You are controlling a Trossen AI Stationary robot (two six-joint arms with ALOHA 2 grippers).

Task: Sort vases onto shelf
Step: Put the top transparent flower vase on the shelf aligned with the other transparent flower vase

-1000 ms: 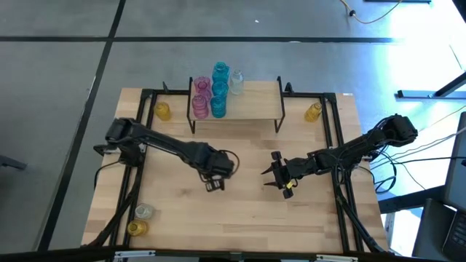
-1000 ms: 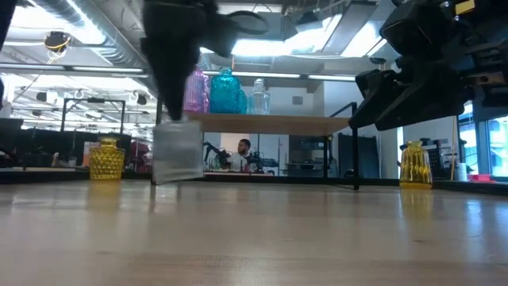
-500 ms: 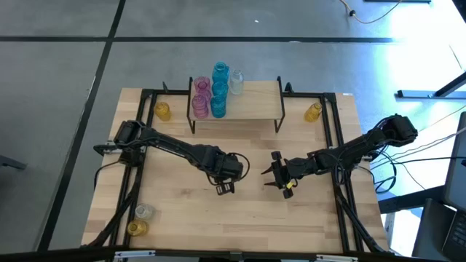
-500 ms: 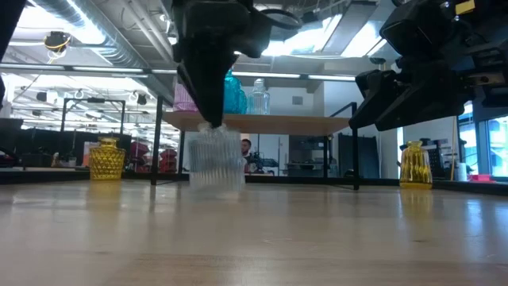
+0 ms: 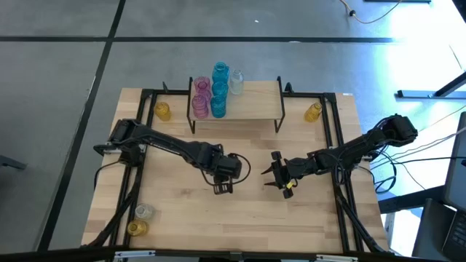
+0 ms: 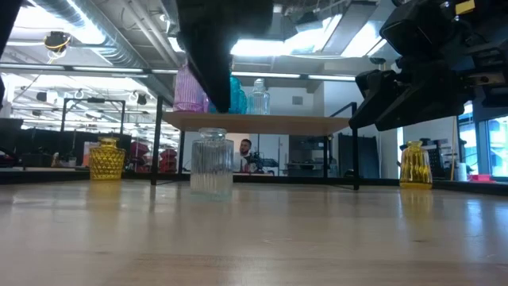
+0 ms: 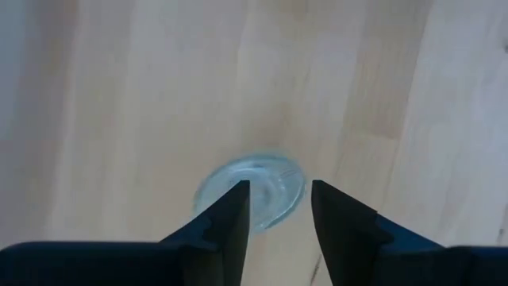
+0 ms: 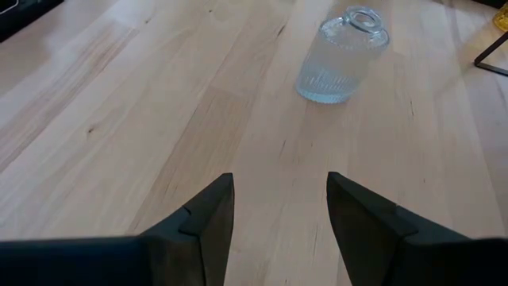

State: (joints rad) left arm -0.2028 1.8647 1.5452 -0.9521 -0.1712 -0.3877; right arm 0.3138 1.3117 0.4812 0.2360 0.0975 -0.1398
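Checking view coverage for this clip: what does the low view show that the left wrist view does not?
Only the low view shows the shelf with pink and teal vases, amber vases on the table either side, and a person behind. Only the left wrist view shows the left claw open, straight above the jar's mouth. Both show the clear vase standing upright on the table, released.

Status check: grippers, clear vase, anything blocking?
Left gripper open above clear vase, not gripping. Right gripper open, empty, facing it. Vase upright on table, short of shelf. Nothing between them.
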